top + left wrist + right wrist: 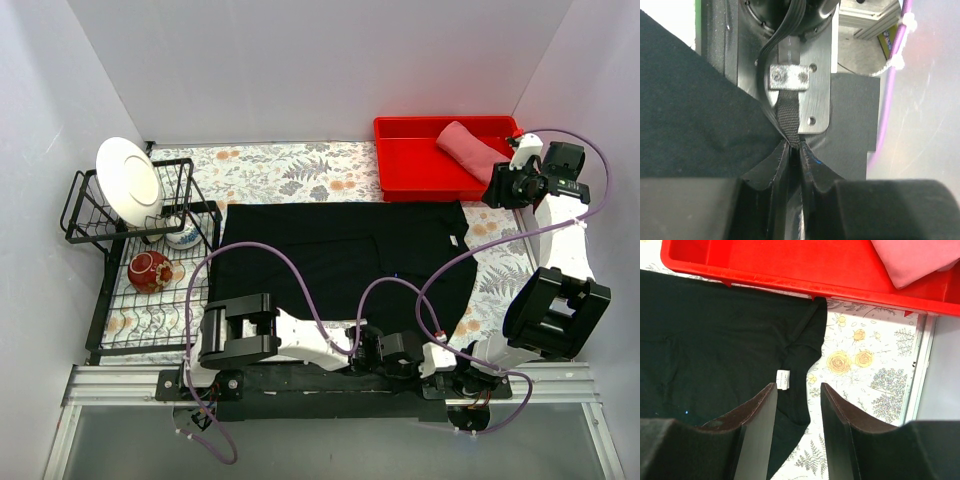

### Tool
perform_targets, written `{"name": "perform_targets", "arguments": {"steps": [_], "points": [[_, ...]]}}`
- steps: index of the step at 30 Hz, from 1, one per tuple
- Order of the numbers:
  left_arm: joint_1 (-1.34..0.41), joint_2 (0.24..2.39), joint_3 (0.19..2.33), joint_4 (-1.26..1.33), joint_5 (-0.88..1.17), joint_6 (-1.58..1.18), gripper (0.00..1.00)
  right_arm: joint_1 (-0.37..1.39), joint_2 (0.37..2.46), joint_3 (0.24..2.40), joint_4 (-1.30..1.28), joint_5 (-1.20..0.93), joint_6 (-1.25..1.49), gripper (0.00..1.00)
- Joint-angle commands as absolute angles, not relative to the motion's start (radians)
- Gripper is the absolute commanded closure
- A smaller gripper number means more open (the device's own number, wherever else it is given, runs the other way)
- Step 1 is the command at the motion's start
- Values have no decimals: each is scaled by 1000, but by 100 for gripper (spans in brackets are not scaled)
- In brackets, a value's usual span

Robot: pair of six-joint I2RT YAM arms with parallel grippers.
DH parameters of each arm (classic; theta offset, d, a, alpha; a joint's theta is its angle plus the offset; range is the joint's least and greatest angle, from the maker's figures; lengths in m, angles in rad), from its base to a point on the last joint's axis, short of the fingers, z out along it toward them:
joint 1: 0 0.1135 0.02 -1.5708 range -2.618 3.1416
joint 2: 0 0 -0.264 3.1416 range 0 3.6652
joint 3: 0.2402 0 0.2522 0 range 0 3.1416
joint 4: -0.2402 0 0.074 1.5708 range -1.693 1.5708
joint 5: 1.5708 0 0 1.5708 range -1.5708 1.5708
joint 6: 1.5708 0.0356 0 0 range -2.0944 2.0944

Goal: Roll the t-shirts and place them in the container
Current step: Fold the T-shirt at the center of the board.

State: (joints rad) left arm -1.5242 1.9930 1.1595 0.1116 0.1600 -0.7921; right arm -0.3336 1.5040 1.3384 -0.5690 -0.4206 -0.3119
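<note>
The left gripper [794, 147] sits at the near edge of the desk [280, 165] with its jaws drawn almost together. A tent of dark cloth is pulled up between them, so it looks clamped on the near hem of the black t-shirt [340, 255]. That shirt lies spread flat across the middle of the floral desk, not yet rolled. A black webbing strap [789, 112] hangs from a metal bracket on the base and runs down into the same pinch. I cannot tell whether it is caught there too.

The right gripper [798, 388] hovers half open and empty by the red tray's front right corner, off to the right of the black shirt. The pink t-shirt [468, 148] lies rolled up in the red tray [400, 170] at the far right.

The main risk is the strap: if it is nipped with the hem, lifting would tug the fixture or let the cloth slip free. The hold also looks thin and sits at one point only, so the hem could fold unevenly and start a crooked roll. The purple cables looping over the shirt could drag across the cloth as the arm moves.
</note>
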Motion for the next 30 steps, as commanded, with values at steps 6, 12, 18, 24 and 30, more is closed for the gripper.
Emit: {"name": "perform_targets", "arguments": {"steps": [6, 12, 18, 24, 30], "points": [[-1394, 1833, 1104, -63, 389, -680, 96, -341, 1516, 1433, -620, -426, -328, 52], [-1351, 1818, 1121, -167, 510, -615, 96, -341, 1491, 1445, -652, -410, -337, 52], [-1344, 1802, 1103, -183, 535, -621, 95, -429, 1499, 1505, -705, -463, -295, 52], [-1305, 1821, 1127, -178, 534, -632, 98, -448, 1505, 1574, -788, -500, -325, 52], [-1206, 1859, 1216, -189, 671, -696, 99, -414, 1350, 1396, -865, -741, -579, 52]]}}
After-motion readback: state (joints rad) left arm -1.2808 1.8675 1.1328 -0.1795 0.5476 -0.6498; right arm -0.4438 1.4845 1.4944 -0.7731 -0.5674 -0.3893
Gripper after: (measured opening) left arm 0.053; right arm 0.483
